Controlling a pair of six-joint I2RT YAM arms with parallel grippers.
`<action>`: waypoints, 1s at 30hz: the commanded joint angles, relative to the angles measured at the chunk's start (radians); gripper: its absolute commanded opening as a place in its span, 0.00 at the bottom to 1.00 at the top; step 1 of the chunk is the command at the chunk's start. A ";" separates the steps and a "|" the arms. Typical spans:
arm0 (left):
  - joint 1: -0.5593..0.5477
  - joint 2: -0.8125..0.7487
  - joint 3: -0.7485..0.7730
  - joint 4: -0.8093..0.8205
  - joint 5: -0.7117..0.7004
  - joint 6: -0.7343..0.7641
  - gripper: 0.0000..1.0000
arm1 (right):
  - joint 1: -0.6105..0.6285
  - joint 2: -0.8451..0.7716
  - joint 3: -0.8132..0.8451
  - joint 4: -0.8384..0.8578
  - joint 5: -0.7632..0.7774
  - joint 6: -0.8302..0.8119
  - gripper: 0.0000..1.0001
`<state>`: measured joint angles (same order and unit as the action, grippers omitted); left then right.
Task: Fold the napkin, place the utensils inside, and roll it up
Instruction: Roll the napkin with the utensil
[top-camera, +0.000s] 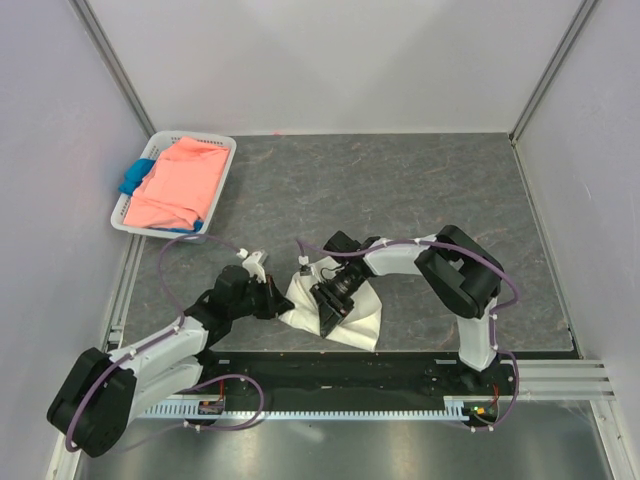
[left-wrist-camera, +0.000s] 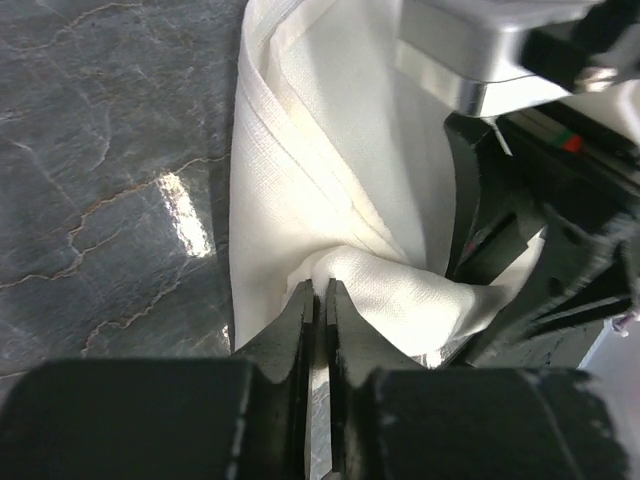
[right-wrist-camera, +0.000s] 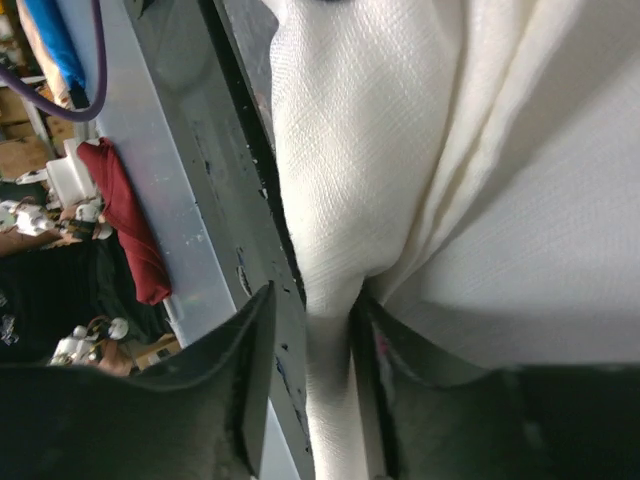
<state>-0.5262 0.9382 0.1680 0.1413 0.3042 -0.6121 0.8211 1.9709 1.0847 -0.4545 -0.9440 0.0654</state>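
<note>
1. The plain off-white napkin (top-camera: 362, 322) of soft woven cloth lies bunched and partly folded on the dark grey, stone-patterned worktop (top-camera: 400, 190). It sits close to the near edge, between the two arms.
2. The left gripper (left-wrist-camera: 320, 290) has its fingers pressed together on a gathered fold at the napkin's left edge.
3. The right gripper (right-wrist-camera: 312, 300) straddles a raised ridge of the cloth with its jaws part-way apart. Whether they press the cloth cannot be told.
4. The cloth looks light and limp, so it will likely sag, crease and drag rather than hold a shape. The weave should give fair grip.
5. The best hold is probably at the hemmed edges or corners, pinching a single layer and lifting both sides evenly.
</note>
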 joint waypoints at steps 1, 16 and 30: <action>0.002 0.023 0.070 -0.098 -0.096 0.003 0.03 | -0.017 -0.082 0.021 -0.035 0.149 -0.032 0.54; 0.002 0.166 0.172 -0.223 -0.177 -0.029 0.02 | 0.260 -0.552 -0.133 0.083 1.046 -0.016 0.72; 0.003 0.246 0.212 -0.236 -0.155 -0.003 0.02 | 0.513 -0.389 -0.195 0.298 1.360 -0.056 0.72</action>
<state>-0.5278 1.1591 0.3698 -0.0490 0.1898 -0.6281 1.3304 1.5642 0.8902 -0.2512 0.3241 0.0322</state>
